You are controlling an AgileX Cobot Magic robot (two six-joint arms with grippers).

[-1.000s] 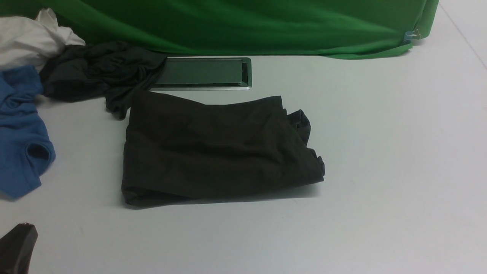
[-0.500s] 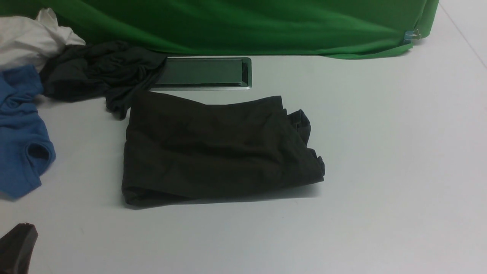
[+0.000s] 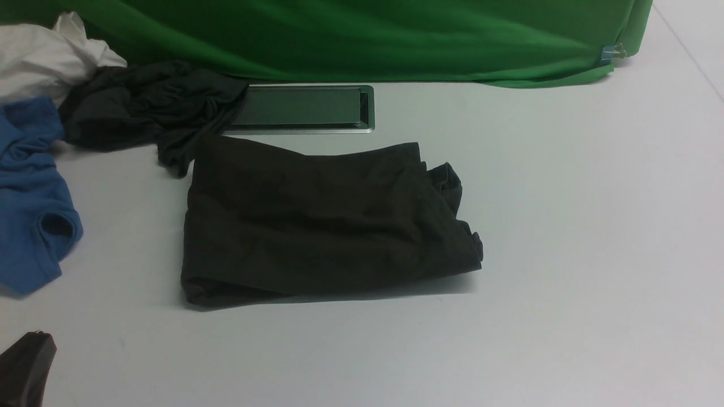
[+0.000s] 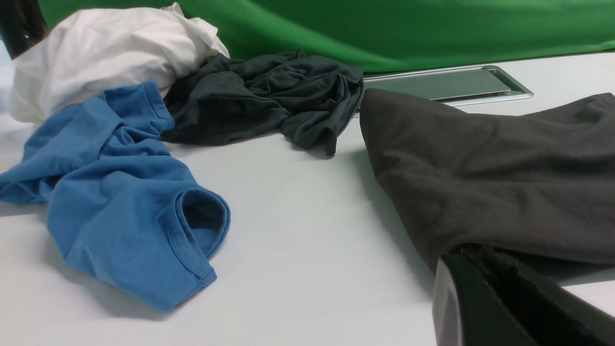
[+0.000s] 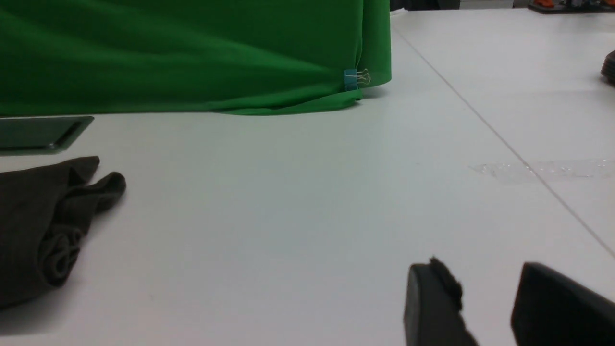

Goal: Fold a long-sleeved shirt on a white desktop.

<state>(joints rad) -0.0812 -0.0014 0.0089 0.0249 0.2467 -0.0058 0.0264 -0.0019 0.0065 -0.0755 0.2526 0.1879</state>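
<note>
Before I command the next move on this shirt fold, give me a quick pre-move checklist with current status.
1. Long-sleeved shirt folded into a compact stack on the white desktop: ok, though the right edge is bunched.
2. Left gripper shut and empty: ok.
3. Right gripper open, holding nothing: ok.
4. Both grippers off the shirt: ok.
5. Charcoal garment apart from the shirt: not ok, its tail meets the shirt's far left corner.
6. Blue garment apart from the shirt: ok.

Front cam sits high on the robot's side, looking forward and down over the table (image 3: 565,226) toward the green cloth (image 3: 362,39). Both wrist cams ride low, skimming the tabletop toward that cloth. All three catch the dark shirt (image 3: 317,220) and the metal hatch (image 3: 305,107).
</note>
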